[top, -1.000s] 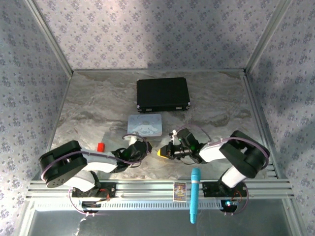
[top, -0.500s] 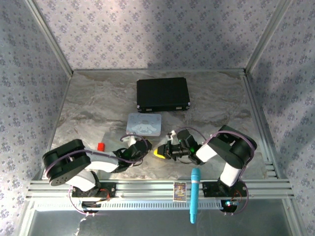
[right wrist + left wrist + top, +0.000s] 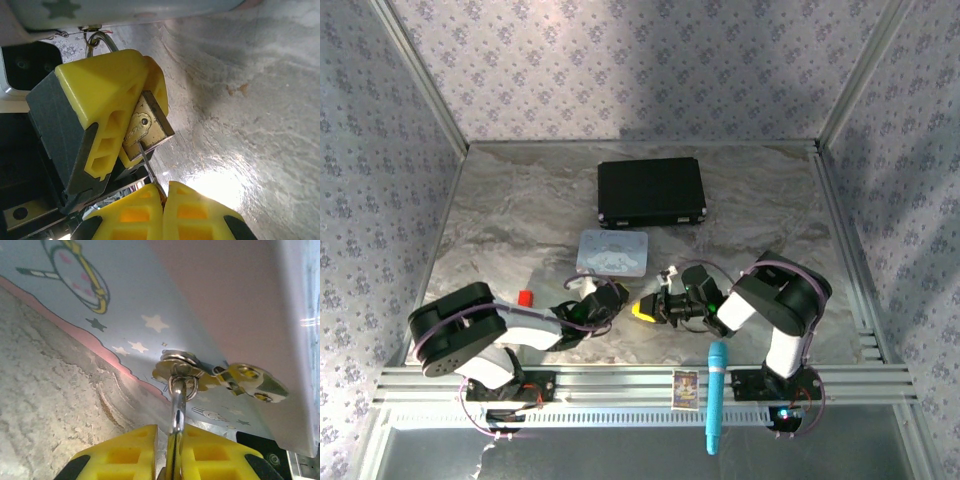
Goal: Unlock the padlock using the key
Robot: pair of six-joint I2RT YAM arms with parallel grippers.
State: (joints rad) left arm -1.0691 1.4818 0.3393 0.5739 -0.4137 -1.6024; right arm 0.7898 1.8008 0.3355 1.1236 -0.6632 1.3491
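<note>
1. Padlock (image 3: 146, 129): a short line of stamped lettering runs along the brass face beside the keyhole, just ahead of the right jaws and next to where the key (image 3: 148, 165) enters. It is too small and slanted to read.
2. Tin (image 3: 125, 305): printed white stars, one dark star and part of an outlined cartoon figure sit just beyond the left jaws. These are pictures only, with no letters to read.
3. Card (image 3: 685, 388): a purple and gold print, well behind both jaws. Its marks are too small to read.
</note>
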